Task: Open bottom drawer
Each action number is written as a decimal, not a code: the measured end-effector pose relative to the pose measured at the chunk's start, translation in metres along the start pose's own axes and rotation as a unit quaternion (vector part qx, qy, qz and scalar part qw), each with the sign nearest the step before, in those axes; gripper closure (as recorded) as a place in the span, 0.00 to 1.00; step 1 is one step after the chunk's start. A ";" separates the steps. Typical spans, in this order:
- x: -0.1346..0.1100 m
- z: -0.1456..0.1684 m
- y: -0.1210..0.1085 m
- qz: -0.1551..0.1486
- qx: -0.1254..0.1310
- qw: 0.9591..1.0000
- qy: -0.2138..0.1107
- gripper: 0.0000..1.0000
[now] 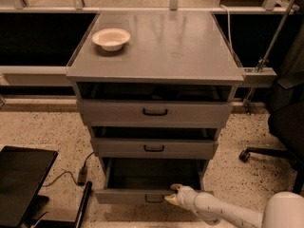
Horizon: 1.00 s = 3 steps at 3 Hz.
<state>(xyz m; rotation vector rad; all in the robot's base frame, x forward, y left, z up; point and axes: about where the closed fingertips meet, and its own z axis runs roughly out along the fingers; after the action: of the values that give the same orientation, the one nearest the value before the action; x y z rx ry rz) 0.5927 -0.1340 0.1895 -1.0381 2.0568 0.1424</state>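
Note:
The bottom drawer is the lowest grey front of the cabinet. It stands pulled out toward me, its dark inside showing above the front. Its small black loop handle is at the middle of the front. My gripper is at the drawer's front edge, just right of the handle, on a white arm that comes in from the lower right.
A white bowl sits on the cabinet top at the back left. The top drawer and middle drawer stick out slightly. A black flat case and cable lie on the floor at left. An office chair base stands at right.

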 end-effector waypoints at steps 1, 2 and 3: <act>0.010 -0.008 0.017 0.012 0.001 1.000 0.001 1.00; 0.006 -0.012 0.015 0.012 0.001 1.000 0.001 1.00; 0.017 -0.020 0.032 0.023 0.003 1.000 0.002 1.00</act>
<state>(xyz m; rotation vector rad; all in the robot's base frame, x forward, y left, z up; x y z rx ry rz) 0.5518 -0.1319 0.1836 -0.9884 2.0839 0.1588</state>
